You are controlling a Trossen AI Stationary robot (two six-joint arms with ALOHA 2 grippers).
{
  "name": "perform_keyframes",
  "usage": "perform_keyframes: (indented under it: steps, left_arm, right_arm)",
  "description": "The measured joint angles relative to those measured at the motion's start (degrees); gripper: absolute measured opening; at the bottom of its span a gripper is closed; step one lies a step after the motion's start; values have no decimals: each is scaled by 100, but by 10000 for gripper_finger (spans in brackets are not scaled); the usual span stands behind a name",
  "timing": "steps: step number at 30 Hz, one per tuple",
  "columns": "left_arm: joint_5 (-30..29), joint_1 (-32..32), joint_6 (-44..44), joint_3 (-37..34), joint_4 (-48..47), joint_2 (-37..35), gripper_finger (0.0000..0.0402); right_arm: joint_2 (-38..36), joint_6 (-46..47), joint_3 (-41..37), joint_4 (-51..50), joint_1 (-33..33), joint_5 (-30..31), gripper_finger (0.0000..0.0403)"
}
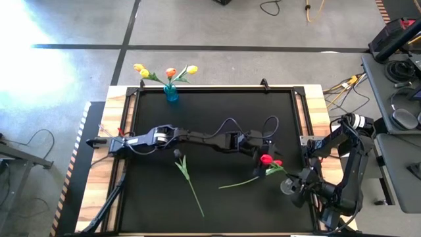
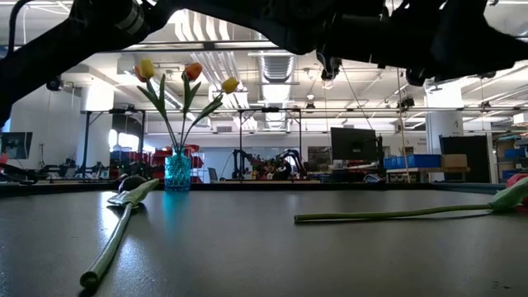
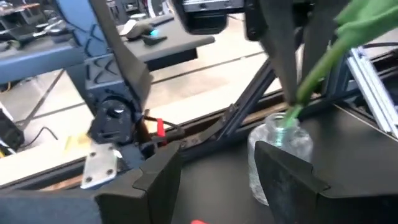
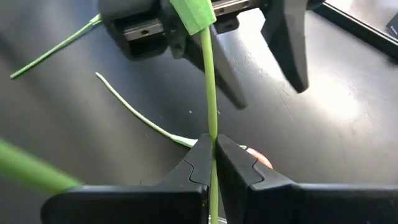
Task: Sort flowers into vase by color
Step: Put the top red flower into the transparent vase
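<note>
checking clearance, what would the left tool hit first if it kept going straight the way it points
Probably the clear glass jar, with a green stem going into its mouth, just ahead of the left tool; depth is unclear.

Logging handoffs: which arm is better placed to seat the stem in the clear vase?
Right: the right pincer is shut on the green stem, whose end is at the clear vase; the left pincer is open.

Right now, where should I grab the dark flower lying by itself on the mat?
Grip the dark flower by its bare stem below the leaf, from straight above, fingers straddling it. It lies flat and slanted on the mat, so a sideways approach finds nothing to close on.
</note>
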Motion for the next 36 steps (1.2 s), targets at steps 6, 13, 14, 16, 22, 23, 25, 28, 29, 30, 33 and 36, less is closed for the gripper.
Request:
perform_keyframes:
  steps: [6,13,14,16,22,23,25,28,29,30,33,36]
  left_arm:
    - [0,134,-85,-12,-94,-2,185]
    - [4,183,-83,-17,-91,-2,158]
    - [9,190,-83,-17,-81,-2,154]
    - [7,209,-83,-17,-47,-2,147]
    - [7,211,-86,-231,225,-2,127]
    - [8,211,-95,-288,271,-2,124]
    - [11,211,-122,-367,304,-2,118]
    - [14,211,-181,-428,317,-2,110]
    - [13,211,-205,-435,316,-2,108]
    - [13,211,-208,-437,310,-2,106]
    - [13,211,-177,-435,355,-2,100]
    - [13,217,-173,-412,368,-2,94]
  right_arm:
    - [3,-48,0,22,0,41,11]
    - [275,-69,2,26,92,168,11]
    - [323,-20,2,24,124,196,11]
    - [432,85,2,24,207,388,11]
    - [757,151,26,6,275,595,11]
    - [792,157,26,8,279,590,11]
    - [835,229,26,8,289,546,11]
    - [878,254,26,20,286,303,11]
    - [898,254,26,28,286,245,11]
    - [909,254,26,26,286,213,11]
    - [903,250,47,24,289,129,11]
    - [877,213,119,-3,286,125,11]
